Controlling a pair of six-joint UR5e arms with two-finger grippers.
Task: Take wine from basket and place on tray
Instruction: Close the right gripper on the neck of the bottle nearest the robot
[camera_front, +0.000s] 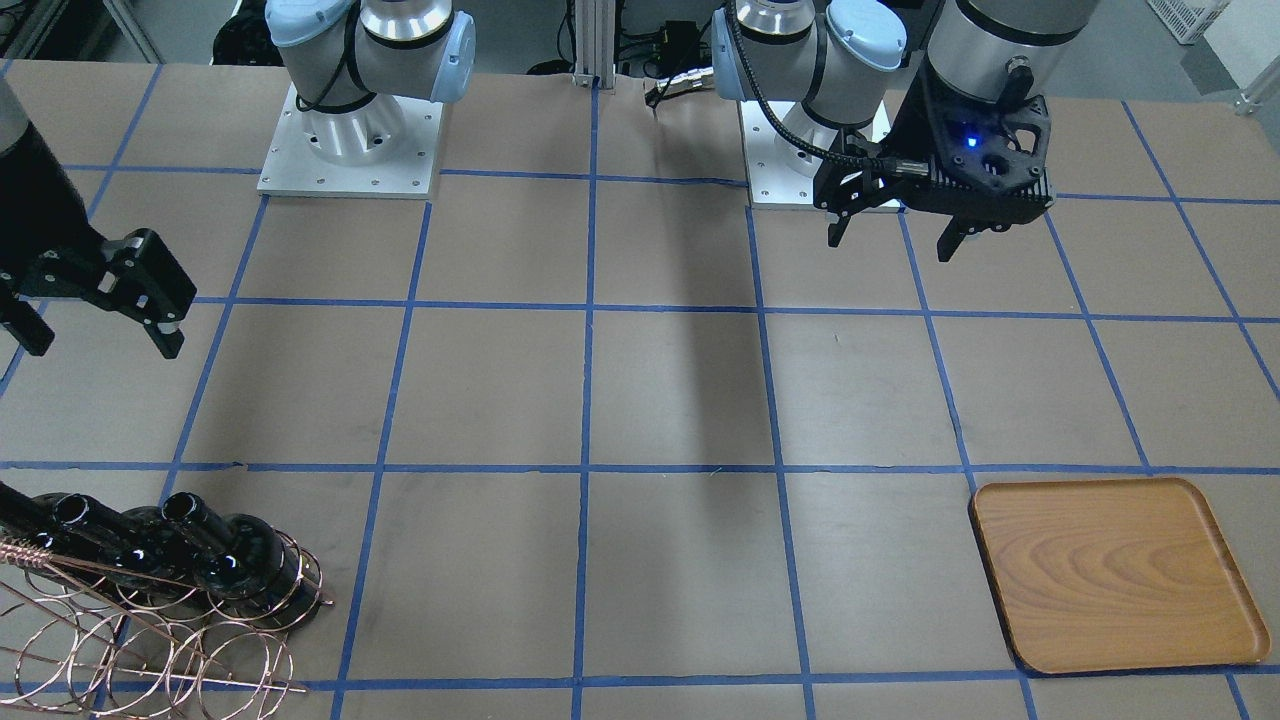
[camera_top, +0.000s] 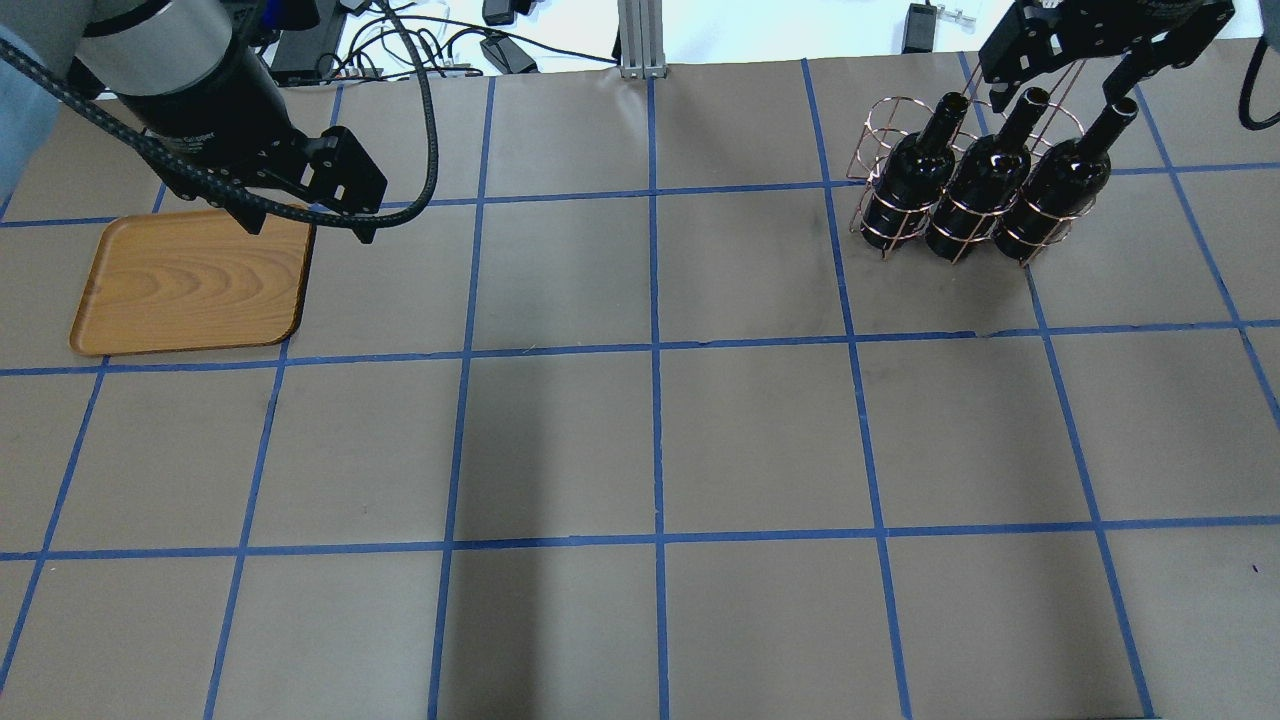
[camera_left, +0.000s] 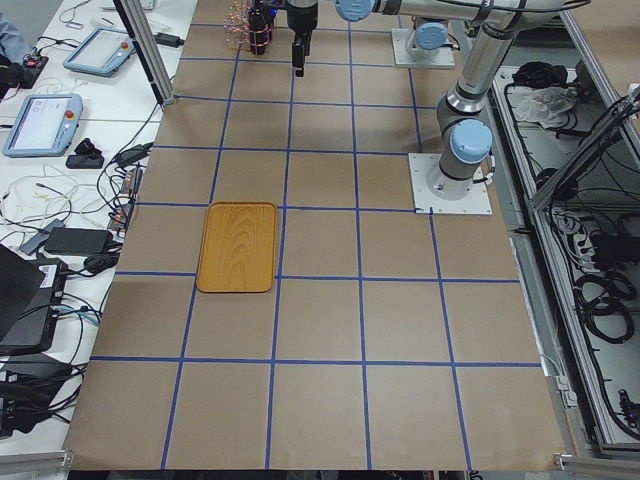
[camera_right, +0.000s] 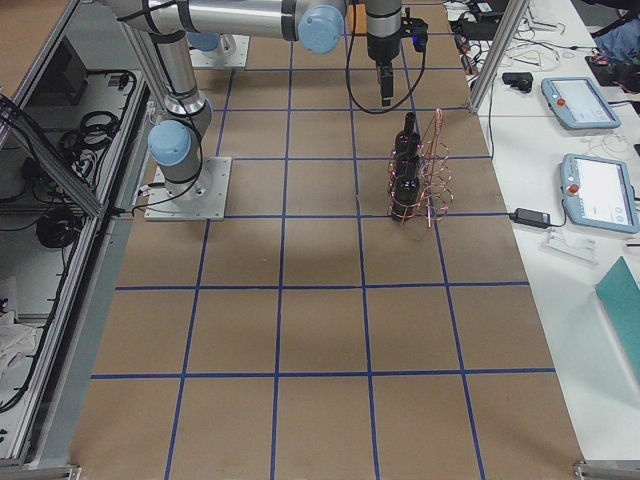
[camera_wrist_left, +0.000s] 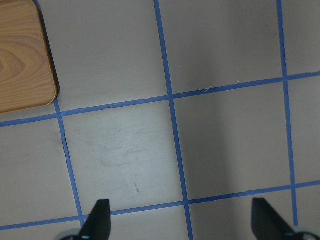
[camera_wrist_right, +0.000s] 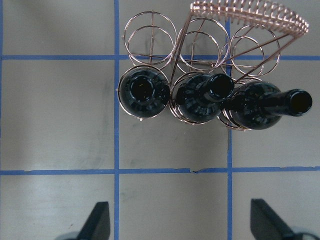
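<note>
Hovering w/ the right gripper (camera_top: 1065, 70) up by the basket (camera_top: 880, 120), fingers spread wide, nothing betw them. In the right wrist view the rack sits ahead of the fingertips, not under them, so I judge I'm not lined up on a neck yet.

All 3 wine bottles (camera_top: 975, 190) stand upright in the basket, side by side in the row of loops nearer the robot. The far-row loops hold nothing.

Left gripper (camera_top: 305, 225) is also spread apart and empty, hanging above the table (camera_top: 650, 440) just beside the tray (camera_top: 190, 285), by its inner corner. Tray is bare and sits well apart from the basket, at the opposite end of the table.

Progress as I read it: zero. No bottle grasped, none lifted, none delivered. Left to do: drop onto one neck, clamp, pull straight up clear of the wire loops, carry across, set down on the tray. Since the tray sits on the left arm's side, prob a hand-over is needed.
</note>
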